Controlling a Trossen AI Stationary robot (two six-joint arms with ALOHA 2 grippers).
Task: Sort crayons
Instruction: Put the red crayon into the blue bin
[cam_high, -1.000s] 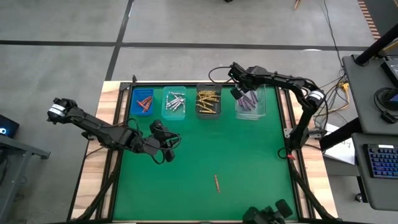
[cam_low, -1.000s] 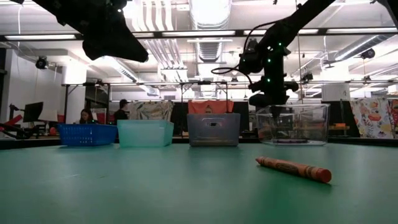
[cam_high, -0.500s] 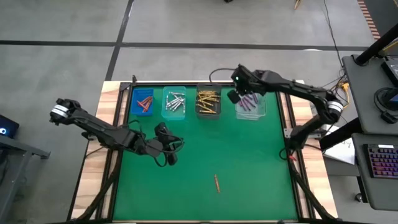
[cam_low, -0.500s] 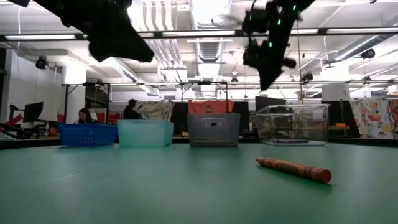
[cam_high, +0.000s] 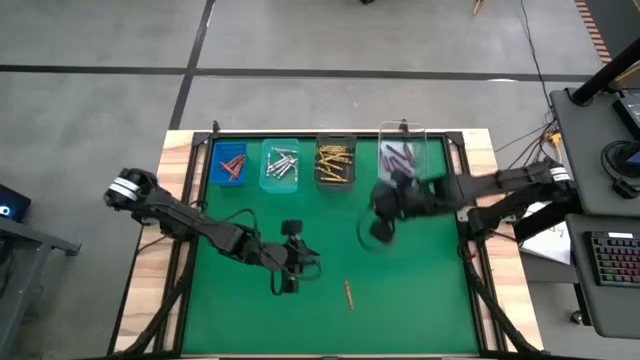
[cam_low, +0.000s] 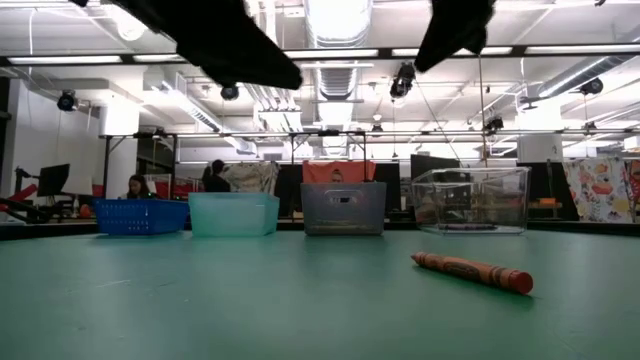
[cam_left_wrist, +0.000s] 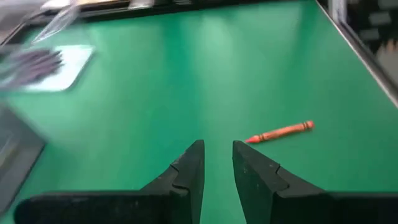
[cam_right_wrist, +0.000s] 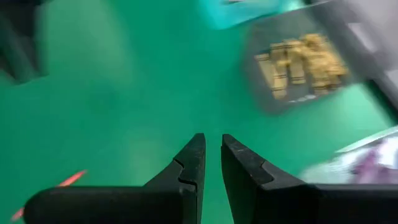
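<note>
The fingers (cam_left_wrist: 219, 163) of my left gripper stand a small gap apart with nothing between them, only green counter (cam_left_wrist: 186, 81) showing through the slot. Just beyond them lies a lone orange-red crayon (cam_left_wrist: 280, 132), flat on the counter, a little to one side of the line of my fingers and not touching them. From above, my left gripper (cam_high: 290, 270) hangs over the middle of the counter's near half, and the loose crayon (cam_high: 348, 294) lies near it, toward the right arm's side.

The fingers (cam_right_wrist: 209, 163) of my right gripper are also slightly parted and hold nothing. My right gripper (cam_high: 385, 215) hovers over open green, nearer the row of bins than the left one is, in front of the gap between the two right-hand bins.

Four bins stand in a row along the far edge. The blue bin (cam_high: 229, 166) holds red crayons, the pale teal bin (cam_high: 281, 165) holds silver-grey ones, the dark grey bin (cam_high: 335, 164) holds gold ones, and the clear bin (cam_high: 403, 160) holds purple ones.

At counter level, the loose crayon lies by itself in front of the clear bin (cam_low: 470, 200), well apart from it. People show in the room behind the bins.
</note>
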